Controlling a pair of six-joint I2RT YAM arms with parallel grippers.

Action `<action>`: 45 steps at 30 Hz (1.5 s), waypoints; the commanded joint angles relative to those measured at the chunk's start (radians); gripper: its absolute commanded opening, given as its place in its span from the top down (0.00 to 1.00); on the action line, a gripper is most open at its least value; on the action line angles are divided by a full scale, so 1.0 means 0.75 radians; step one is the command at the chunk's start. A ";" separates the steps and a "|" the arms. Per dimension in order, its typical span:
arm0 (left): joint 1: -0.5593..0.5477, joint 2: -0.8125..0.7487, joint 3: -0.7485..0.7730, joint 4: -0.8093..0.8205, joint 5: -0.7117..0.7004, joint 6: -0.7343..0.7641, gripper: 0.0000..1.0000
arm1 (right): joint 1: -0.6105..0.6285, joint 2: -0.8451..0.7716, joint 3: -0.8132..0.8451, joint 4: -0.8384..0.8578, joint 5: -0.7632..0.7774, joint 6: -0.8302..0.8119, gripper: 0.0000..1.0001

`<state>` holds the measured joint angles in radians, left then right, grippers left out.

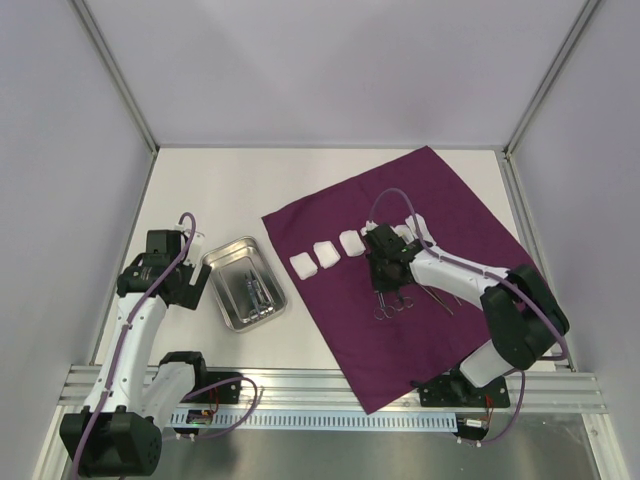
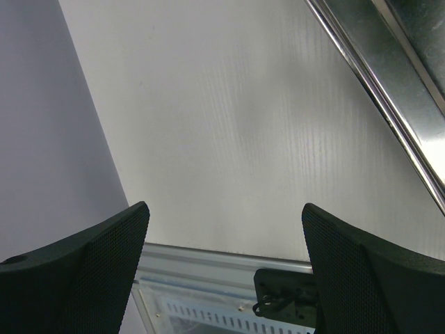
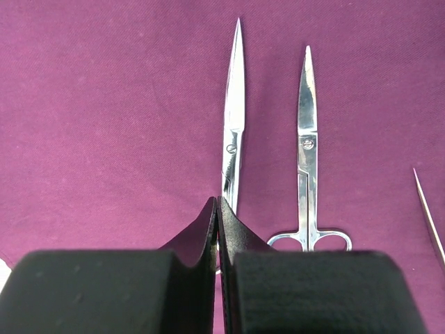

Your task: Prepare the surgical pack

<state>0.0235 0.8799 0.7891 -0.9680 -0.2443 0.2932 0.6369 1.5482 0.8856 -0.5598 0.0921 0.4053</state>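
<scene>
The dark purple cloth (image 1: 450,200) lies flat as a sheet at the right. Several white gauze pads (image 1: 327,254) sit in a row on its left part. My right gripper (image 1: 383,275) is low over the cloth, its fingers (image 3: 240,236) pressed together on the shank of one pair of steel scissors (image 3: 233,118), which lies on the cloth. A second pair (image 3: 306,139) lies parallel just to its right. The steel tray (image 1: 215,262) stands left of the cloth with instruments (image 1: 255,290) in it. My left gripper (image 1: 190,280) is open and empty beside the tray's left edge.
A thin steel instrument (image 1: 435,298) lies on the cloth right of the scissors; its tip shows in the right wrist view (image 3: 430,216). The left wrist view shows bare white table (image 2: 243,125), the tray rim (image 2: 410,104) and the near rail (image 2: 208,261).
</scene>
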 commanded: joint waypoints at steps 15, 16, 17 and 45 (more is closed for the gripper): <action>0.010 -0.001 -0.005 0.016 0.009 -0.006 0.00 | -0.004 0.077 0.048 -0.012 0.039 0.006 0.82; 0.010 -0.001 -0.005 0.016 0.009 -0.008 0.00 | -0.006 0.093 0.055 -0.010 0.041 0.004 0.81; 0.012 -0.001 -0.007 0.016 0.009 -0.006 0.00 | -0.009 0.102 0.061 -0.008 0.041 -0.002 0.80; 0.010 -0.003 -0.007 0.016 0.011 -0.004 0.00 | -0.070 0.163 0.003 0.078 0.000 -0.013 0.99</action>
<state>0.0235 0.8810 0.7891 -0.9680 -0.2413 0.2935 0.5877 1.6463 0.9344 -0.5713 0.0727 0.4053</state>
